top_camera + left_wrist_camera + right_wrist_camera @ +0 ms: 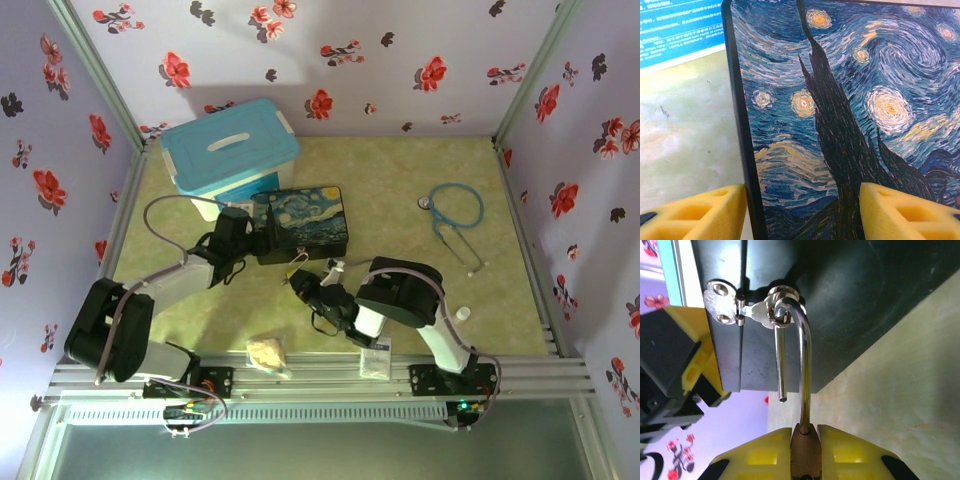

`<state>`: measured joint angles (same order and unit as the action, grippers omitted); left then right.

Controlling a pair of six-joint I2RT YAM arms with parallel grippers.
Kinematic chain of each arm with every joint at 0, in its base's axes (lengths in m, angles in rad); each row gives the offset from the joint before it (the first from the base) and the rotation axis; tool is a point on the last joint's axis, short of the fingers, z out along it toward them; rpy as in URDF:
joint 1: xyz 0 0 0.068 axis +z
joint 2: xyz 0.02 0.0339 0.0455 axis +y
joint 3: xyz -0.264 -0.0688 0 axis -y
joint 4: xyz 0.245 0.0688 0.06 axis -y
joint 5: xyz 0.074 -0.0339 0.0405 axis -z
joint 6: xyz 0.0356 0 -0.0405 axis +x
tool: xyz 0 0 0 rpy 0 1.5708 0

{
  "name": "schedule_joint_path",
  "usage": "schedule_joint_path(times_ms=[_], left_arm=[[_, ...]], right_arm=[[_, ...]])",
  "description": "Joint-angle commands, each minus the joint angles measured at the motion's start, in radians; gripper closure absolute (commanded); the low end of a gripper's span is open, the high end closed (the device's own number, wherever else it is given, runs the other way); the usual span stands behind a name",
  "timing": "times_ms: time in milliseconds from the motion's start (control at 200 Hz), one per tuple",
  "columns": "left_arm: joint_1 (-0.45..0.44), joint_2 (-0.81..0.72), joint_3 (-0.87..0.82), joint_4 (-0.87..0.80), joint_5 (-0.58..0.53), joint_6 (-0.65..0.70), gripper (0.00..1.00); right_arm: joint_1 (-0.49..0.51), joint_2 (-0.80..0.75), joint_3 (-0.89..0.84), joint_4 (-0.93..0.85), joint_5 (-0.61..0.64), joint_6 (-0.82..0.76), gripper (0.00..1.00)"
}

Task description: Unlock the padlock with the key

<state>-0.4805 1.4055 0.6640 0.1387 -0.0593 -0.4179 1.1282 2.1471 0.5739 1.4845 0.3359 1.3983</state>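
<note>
Teamwork: pinching the padlock [805,454], hanging open-shackled from the hasp [722,304], tight in the right gripper [805,434] while straddling the tin box [865,100] edge with the left gripper [802,200] spread wide, likely steadying it.

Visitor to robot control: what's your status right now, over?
Right gripper: jaws shut on padlock body. Shackle free at one end, hooked through tin box hasp. Left gripper: jaws spread astride box edge.
</note>
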Motion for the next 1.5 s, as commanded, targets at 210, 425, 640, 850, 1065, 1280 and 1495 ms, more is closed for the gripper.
schedule_joint_path(times_ms=[210,425,640,850,1065,1280,1495], left_arm=[[-0.016,0.044,-0.016,-0.093,-0.052,0.092,0.41],[-0.020,0.040,-0.035,-0.108,-0.074,0.108,0.43],[-0.022,0.058,-0.026,-0.126,-0.088,0.130,0.44],[-0.022,0.079,-0.030,-0.124,-0.107,0.139,0.49],[-0.021,0.106,-0.006,-0.156,-0.138,0.119,0.53],[-0.023,0.135,0.016,-0.178,-0.153,0.117,0.53],[-0.026,0.146,0.025,-0.182,-0.160,0.113,0.54]], right_arm=[[0.021,0.105,0.042,-0.097,0.219,0.196,1.00],[0.028,0.101,0.053,-0.099,0.326,0.230,1.00],[0.026,0.154,0.083,-0.096,0.407,0.367,1.00],[0.026,0.102,0.075,-0.096,0.426,0.281,1.00],[-0.008,0.027,0.039,-0.098,0.373,0.138,1.00],[-0.011,-0.009,-0.006,-0.098,0.394,0.063,1.00],[-0.014,0.053,-0.026,-0.095,0.424,0.179,1.00]])
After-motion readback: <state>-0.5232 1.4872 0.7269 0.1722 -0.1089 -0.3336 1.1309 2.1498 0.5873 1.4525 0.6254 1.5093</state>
